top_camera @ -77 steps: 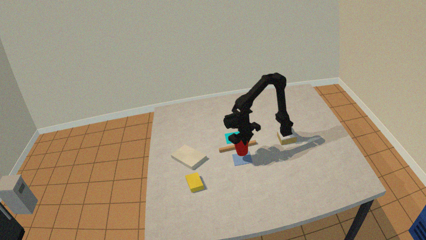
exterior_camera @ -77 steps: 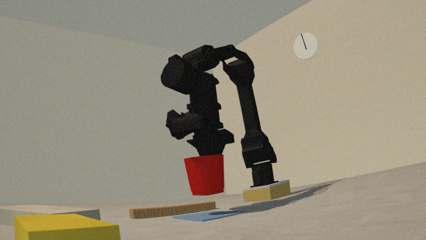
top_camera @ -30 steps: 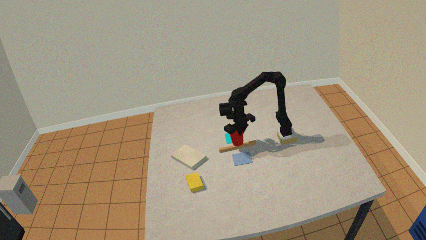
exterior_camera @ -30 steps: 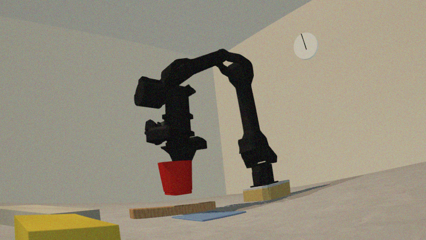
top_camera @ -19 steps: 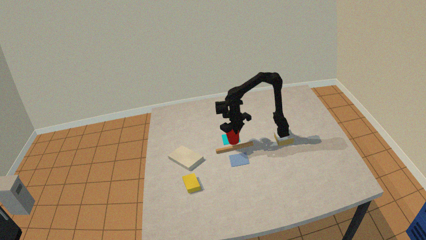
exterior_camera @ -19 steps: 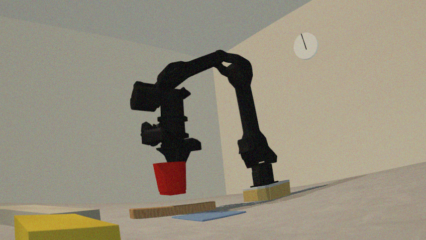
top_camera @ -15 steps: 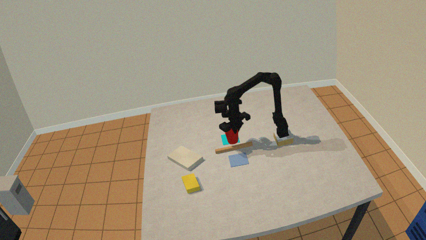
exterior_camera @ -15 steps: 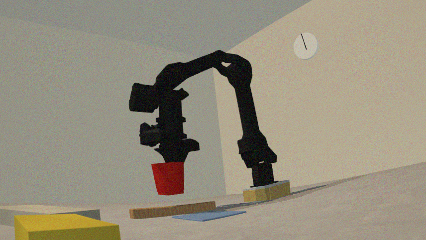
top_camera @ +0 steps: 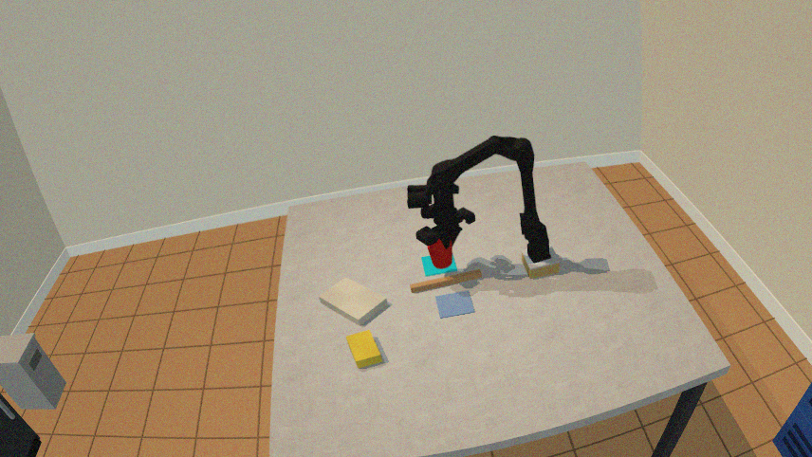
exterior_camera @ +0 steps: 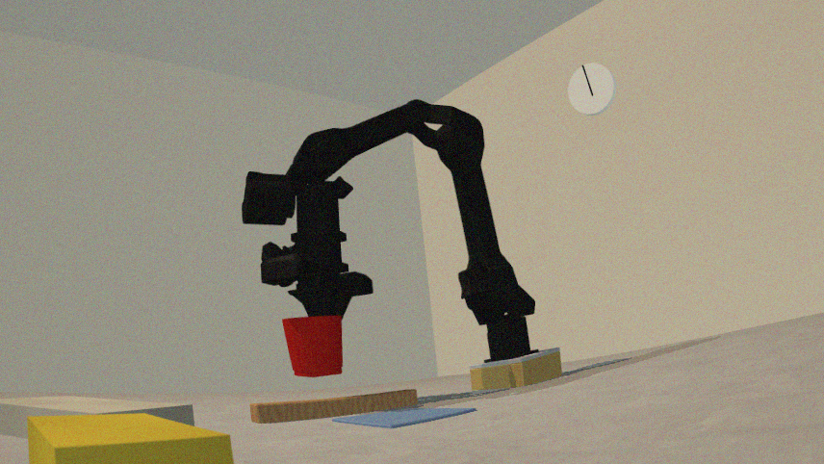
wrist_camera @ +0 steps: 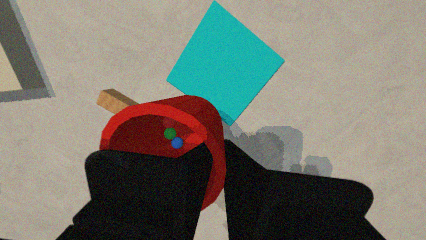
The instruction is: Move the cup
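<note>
The red cup [exterior_camera: 313,345] is a tapered tumbler, wider at the rim, hanging upright in the air above the worktop, pinched by its rim wall. Inside it lie a green marble [wrist_camera: 170,133] and a blue marble [wrist_camera: 177,143], touching each other. The cyan pad [wrist_camera: 226,64] lies flat toward the worktop's far edge, near its middle; the blue pad [top_camera: 454,304] lies flat nearer the front edge.
</note>
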Available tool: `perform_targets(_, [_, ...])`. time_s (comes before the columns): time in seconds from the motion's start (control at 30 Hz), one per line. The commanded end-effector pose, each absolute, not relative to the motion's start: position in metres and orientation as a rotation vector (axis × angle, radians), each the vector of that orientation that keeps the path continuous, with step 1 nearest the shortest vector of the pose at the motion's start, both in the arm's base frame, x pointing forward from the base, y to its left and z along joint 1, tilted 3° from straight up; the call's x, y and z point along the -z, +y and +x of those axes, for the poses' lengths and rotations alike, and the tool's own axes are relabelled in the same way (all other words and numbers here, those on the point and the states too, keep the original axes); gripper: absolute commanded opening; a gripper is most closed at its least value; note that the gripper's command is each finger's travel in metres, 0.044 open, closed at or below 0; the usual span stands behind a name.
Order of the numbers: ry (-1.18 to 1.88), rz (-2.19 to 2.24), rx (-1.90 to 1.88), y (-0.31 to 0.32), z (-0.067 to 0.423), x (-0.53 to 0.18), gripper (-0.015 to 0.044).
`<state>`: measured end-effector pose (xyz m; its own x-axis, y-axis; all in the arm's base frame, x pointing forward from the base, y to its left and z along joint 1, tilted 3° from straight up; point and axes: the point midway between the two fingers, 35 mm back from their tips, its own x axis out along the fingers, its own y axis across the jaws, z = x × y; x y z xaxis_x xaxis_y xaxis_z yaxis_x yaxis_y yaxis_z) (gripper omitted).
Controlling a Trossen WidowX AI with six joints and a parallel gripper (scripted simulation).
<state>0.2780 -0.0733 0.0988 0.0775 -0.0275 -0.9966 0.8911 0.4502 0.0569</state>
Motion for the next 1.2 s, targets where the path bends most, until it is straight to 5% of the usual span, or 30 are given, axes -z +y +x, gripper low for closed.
perform_targets(0.0, [1.317,0.862,0.829,-0.081,0.278,-0.099,0.0])
perform_targets(1.17, [1.315,0.858,0.833,-0.134,0.277,-0.089,0.0])
